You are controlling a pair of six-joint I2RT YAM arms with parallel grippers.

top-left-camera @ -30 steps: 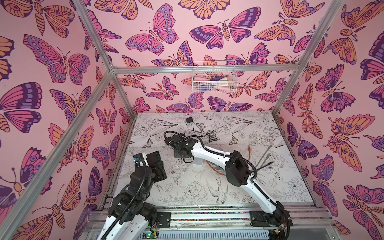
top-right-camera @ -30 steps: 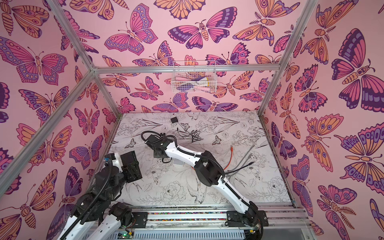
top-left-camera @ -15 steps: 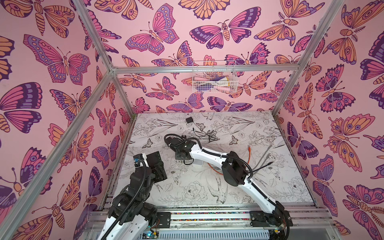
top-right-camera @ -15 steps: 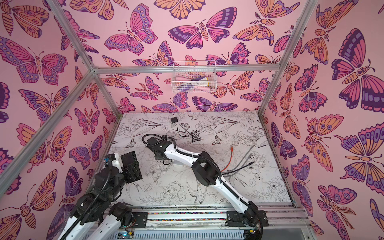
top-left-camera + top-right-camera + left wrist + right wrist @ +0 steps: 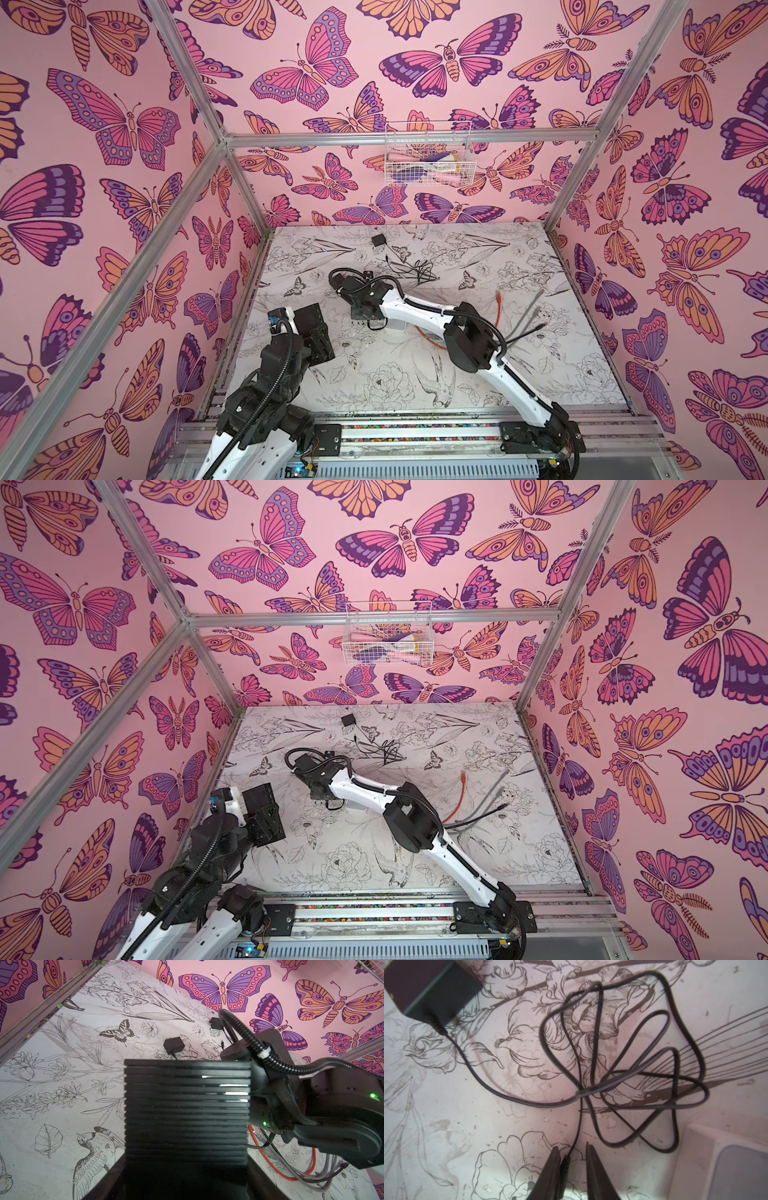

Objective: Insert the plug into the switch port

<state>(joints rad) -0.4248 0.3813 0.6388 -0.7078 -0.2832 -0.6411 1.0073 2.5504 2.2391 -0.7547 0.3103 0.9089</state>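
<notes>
The switch is a black ribbed box held above the table's left side, with my left gripper shut on it. It fills the middle of the left wrist view as a slatted block; its ports are hidden. My right gripper points down at the table's middle. The small black plug lies between its jaws against one finger, with a gap to the other. Its thin black cable runs in tangled loops to a black adapter.
Another black adapter lies near the back wall. Orange and grey network cables sprawl right of the right arm. A white flat object sits under that arm. A wire basket hangs on the back wall.
The right jaws have narrowed around the plug, and the right arm has shifted slightly. The left arm and the switch have not moved.
</notes>
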